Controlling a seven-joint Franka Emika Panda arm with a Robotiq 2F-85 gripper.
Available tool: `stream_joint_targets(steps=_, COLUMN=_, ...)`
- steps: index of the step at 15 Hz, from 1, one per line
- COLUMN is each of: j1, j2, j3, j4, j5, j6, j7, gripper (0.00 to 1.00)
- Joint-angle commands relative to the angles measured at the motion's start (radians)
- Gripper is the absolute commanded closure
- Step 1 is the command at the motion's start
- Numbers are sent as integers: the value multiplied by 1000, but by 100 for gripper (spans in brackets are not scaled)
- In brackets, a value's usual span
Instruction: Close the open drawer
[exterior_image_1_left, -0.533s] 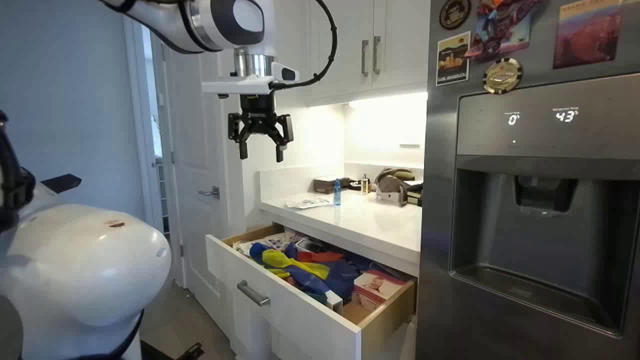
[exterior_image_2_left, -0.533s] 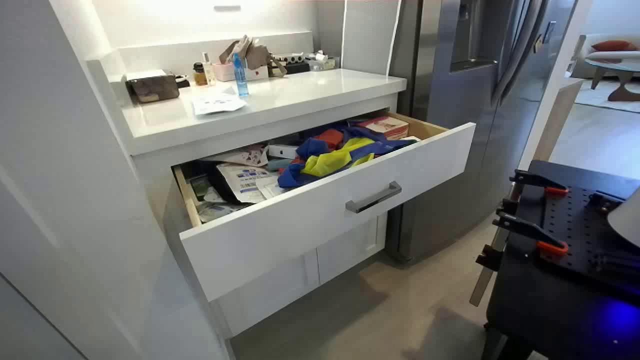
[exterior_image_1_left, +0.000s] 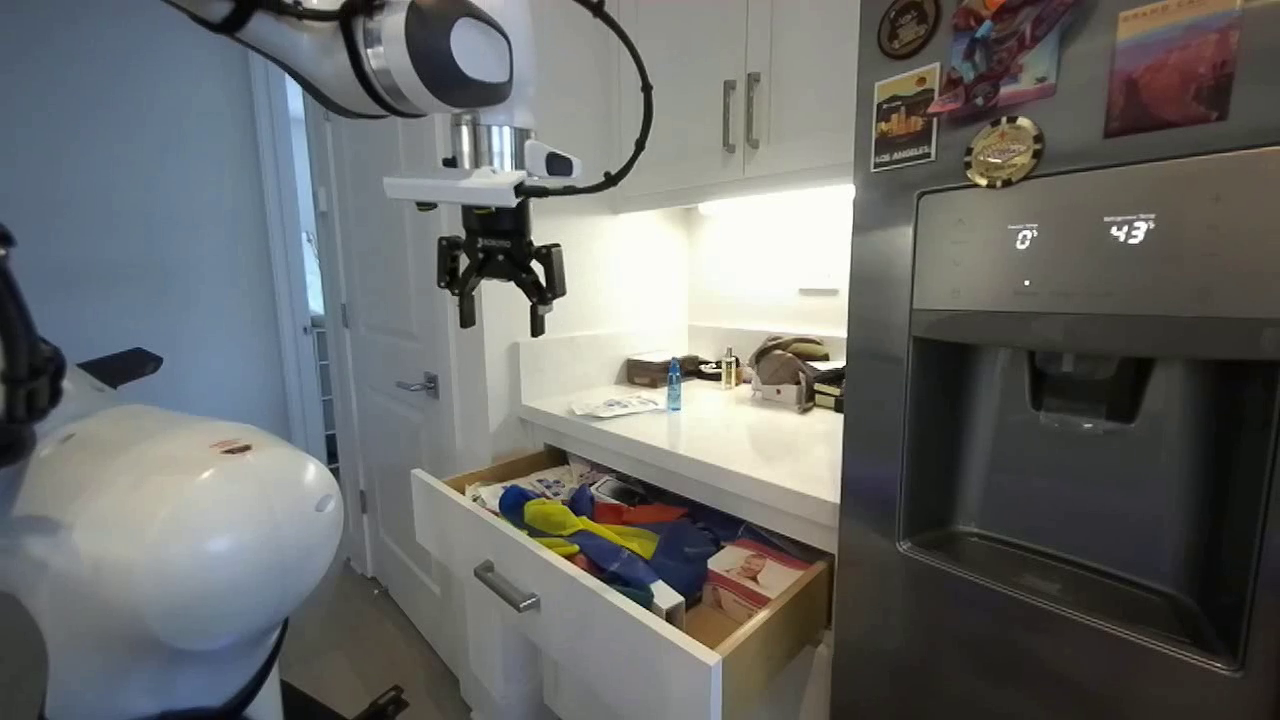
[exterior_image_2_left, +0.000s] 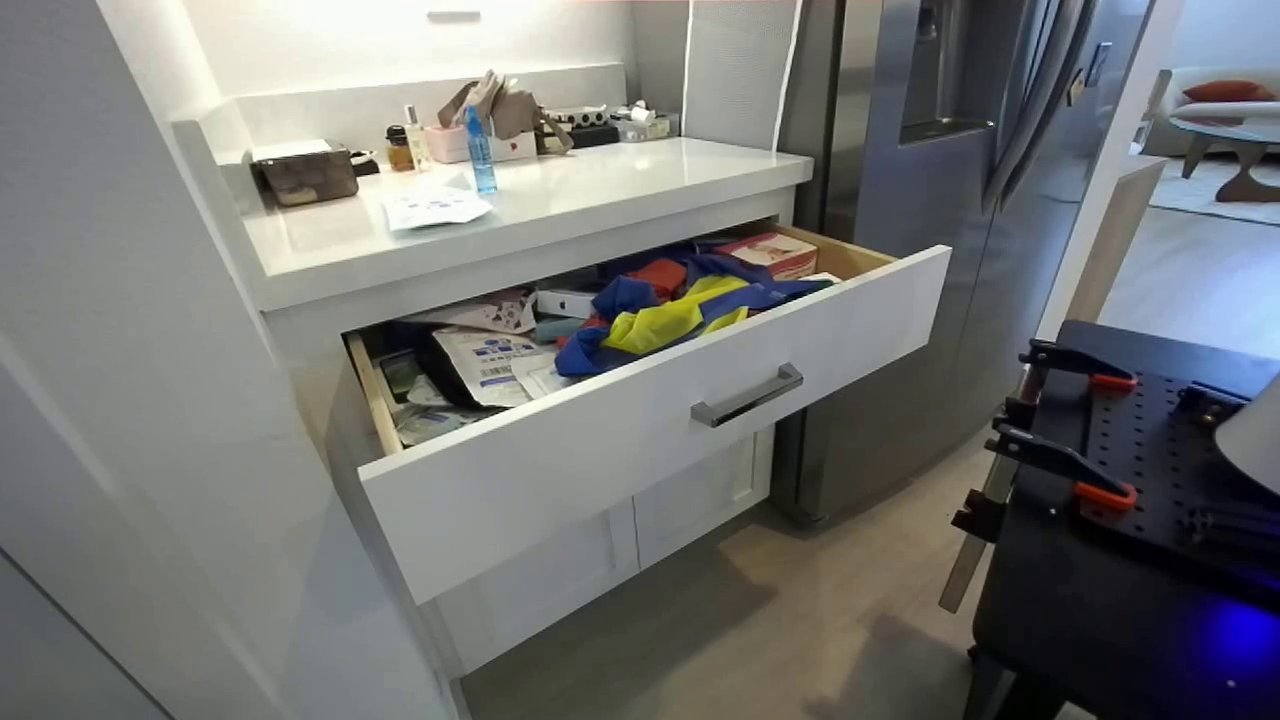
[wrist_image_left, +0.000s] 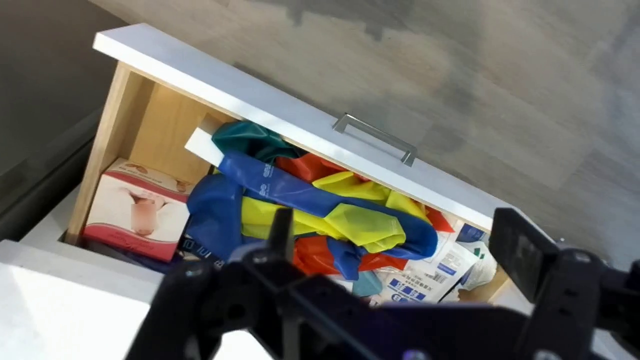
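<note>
The drawer (exterior_image_1_left: 610, 640) stands pulled out under the counter, with a white front, a silver handle (exterior_image_1_left: 506, 587) and a light-wood box. The drawer front also shows in an exterior view (exterior_image_2_left: 560, 470) and in the wrist view (wrist_image_left: 280, 117). Blue, yellow and red bands, packets and a pink-and-white box lie inside it. My gripper (exterior_image_1_left: 502, 317) is open and empty, pointing down, well above the drawer and touching nothing. In the wrist view the open fingers (wrist_image_left: 398, 232) frame part of the drawer's contents, and the handle (wrist_image_left: 375, 137) lies beyond them. The gripper is outside one exterior view.
A white counter (exterior_image_2_left: 640, 200) above the drawer carries a blue bottle (exterior_image_2_left: 480, 150), papers, a pouch and bags. A steel fridge (exterior_image_1_left: 880, 450) stands beside the drawer. White cabinet doors (exterior_image_2_left: 690, 490) are below it. A black table with clamps (exterior_image_2_left: 1150, 560) stands opposite the drawer.
In an exterior view my gripper has moved left and slightly down, still open. The drawer has not moved.
</note>
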Motion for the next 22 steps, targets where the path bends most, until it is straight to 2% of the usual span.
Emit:
stream_joint_targets(steps=1, j1=28, j2=-120, j3=63, j4=-134, j5=107, j6=43, j7=112, gripper=0)
stream_joint_targets(steps=4, j1=43, j2=-201, j3=140, j4=-246, j5=184, j6=114, j7=209, gripper=0)
stream_joint_targets(steps=7, j1=75, j2=-264, j3=247, j4=-384, j5=223, j6=269, j7=305, gripper=0)
stream_joint_targets(steps=8, j1=80, j2=-209, j3=282, j4=-334, j5=221, j6=290, j7=344, gripper=0)
stream_joint_targets(steps=12, j1=96, j2=-119, j3=447, j4=-334, j5=203, j6=460, j7=524, gripper=0)
stream_joint_targets(steps=15, j1=68, j2=5, j3=558, j4=-335, j5=180, j6=570, j7=662, gripper=0)
stream_joint_targets(steps=18, j1=35, j2=163, j3=618, j4=-336, j5=163, j6=652, j7=763, gripper=0)
stream_joint_targets(steps=20, j1=7, j2=281, j3=633, j4=-338, j5=135, j6=721, j7=813, gripper=0)
stream_joint_targets(steps=21, j1=-10, j2=336, j3=631, j4=-339, j5=110, j6=751, j7=829, gripper=2)
stream_joint_targets(steps=22, j1=-21, j2=399, j3=628, j4=-339, j5=84, j6=788, j7=849, gripper=26)
